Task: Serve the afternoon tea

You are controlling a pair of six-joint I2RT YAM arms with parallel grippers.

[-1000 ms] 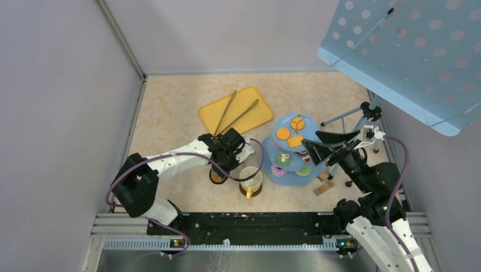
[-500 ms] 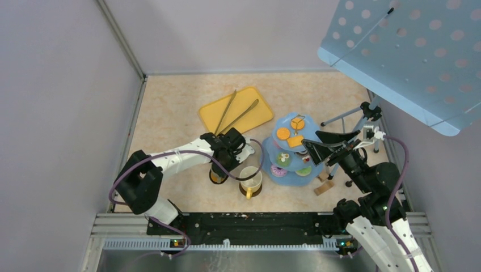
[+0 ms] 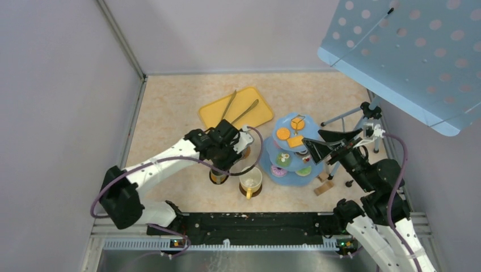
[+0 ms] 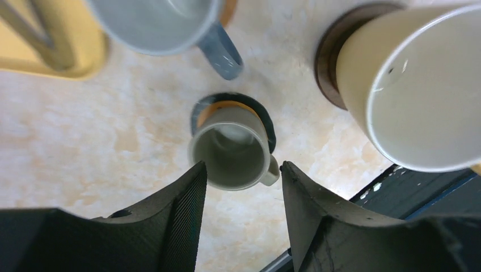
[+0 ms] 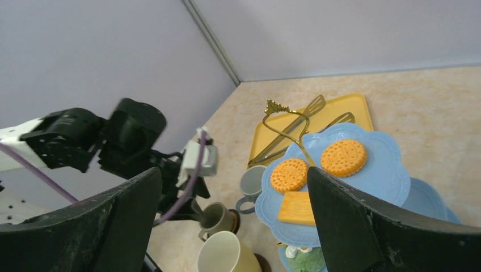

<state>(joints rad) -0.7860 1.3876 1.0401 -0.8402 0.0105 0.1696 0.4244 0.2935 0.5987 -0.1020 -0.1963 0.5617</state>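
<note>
My left gripper (image 4: 244, 165) is open and hovers just above a small grey mug (image 4: 231, 150) that stands upright on a round coaster (image 4: 266, 116), touching neither finger. In the top view the left gripper (image 3: 220, 163) hangs over that mug (image 3: 217, 176). A yellow mug (image 3: 250, 181) sits on a brown coaster (image 4: 334, 56) beside it. A blue-grey mug (image 5: 251, 182) stands behind. The pale-blue three-tier stand (image 3: 271, 153) holds orange biscuits (image 5: 289, 174) on top, donuts and cupcakes (image 3: 283, 159) lower down. My right gripper (image 3: 317, 148) is open and empty by the stand.
A flat yellow tray (image 3: 211, 115) with long metal tongs (image 3: 227, 107) lies behind the mugs. A pale blue-grey tripod (image 3: 346, 122) and a wooden block (image 3: 324, 188) stand right of the stand. A perforated blue panel (image 3: 408, 51) overhangs the back right corner.
My left gripper has opened and let go of the small grey mug, which now stands on its coaster. The left arm has drawn up and back a little. The right arm has barely moved.
</note>
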